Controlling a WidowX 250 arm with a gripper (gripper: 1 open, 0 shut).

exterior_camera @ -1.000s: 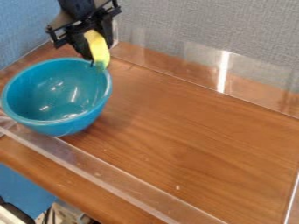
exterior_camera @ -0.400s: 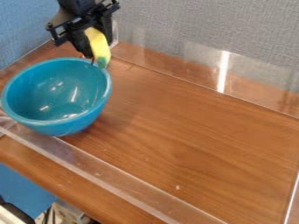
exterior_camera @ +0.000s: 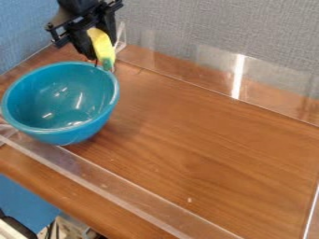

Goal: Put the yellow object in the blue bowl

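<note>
A big glossy teal-blue bowl (exterior_camera: pixel 60 103) rests on the wooden table at the left, with nothing showing inside it. Above its far right rim hangs the yellow object (exterior_camera: pixel 101 49), a small curved banana-shaped toy with a green lower tip. My black gripper (exterior_camera: pixel 92 34) comes down from the top edge and is shut on the toy's upper end. The toy hangs clear of the bowl, touching neither its rim nor the table.
A clear acrylic wall (exterior_camera: pixel 237 75) borders the wooden table (exterior_camera: pixel 212 140) at the back, right and front. A blue-grey fabric wall stands behind.
The gripper and the yellow toy have risen slightly and shifted a little left, towards the space over the bowl. The bowl has not moved.
</note>
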